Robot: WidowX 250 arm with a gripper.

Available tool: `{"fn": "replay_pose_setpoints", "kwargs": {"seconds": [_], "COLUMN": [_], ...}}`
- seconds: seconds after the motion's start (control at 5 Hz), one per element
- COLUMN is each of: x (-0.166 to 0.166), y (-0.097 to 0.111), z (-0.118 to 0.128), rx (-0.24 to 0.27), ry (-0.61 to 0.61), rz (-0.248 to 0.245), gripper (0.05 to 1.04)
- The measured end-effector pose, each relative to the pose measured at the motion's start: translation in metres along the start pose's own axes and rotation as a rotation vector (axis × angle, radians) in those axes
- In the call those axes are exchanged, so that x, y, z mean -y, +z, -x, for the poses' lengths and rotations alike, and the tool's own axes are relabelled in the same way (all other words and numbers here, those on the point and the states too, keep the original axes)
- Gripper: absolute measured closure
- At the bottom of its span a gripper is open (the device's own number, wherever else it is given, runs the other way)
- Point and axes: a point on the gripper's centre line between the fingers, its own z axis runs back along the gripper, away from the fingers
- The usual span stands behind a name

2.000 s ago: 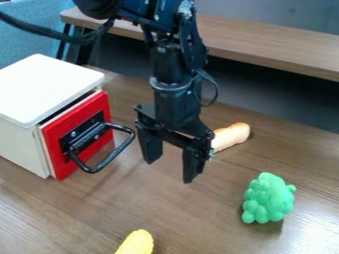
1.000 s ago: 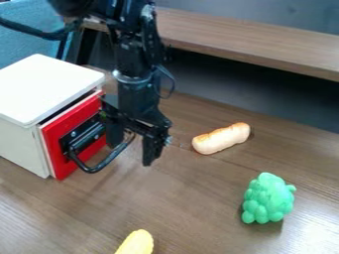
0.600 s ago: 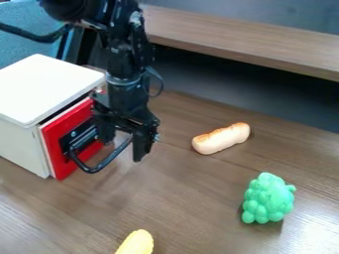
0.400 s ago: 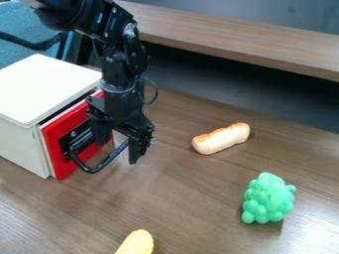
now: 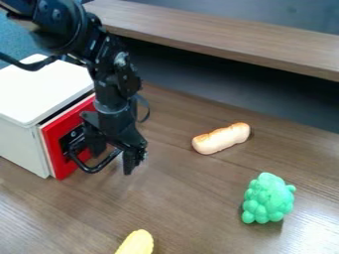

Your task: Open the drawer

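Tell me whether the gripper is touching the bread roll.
No, the gripper is at the black handle of the red drawer, well apart from the bread roll.

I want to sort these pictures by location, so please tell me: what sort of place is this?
Probably a tabletop robot test area: a robot gripper is at a small white box with a red drawer front, and toy-like food, such as the bread, lies nearby.
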Motion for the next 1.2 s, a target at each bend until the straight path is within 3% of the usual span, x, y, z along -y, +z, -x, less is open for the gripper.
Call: {"fn": "replay_pose_setpoints", "kwargs": {"seconds": [0.2, 0.4, 0.6, 0.8, 1.2], "x": [0.001, 0.008, 0.022, 0.036, 0.072], "y": [-0.013, -0.016, -0.014, -0.011, -0.006], "z": [0.004, 0.003, 0.005, 0.005, 0.008], "rx": [0.007, 0.017, 0.043, 0.058, 0.033], "ry": [0.008, -0.025, -0.229, -0.358, -0.487], "rz": [0.022, 0.084, 0.233, 0.288, 0.305], "gripper": [0.083, 0.083, 0.084, 0.084, 0.084]}}
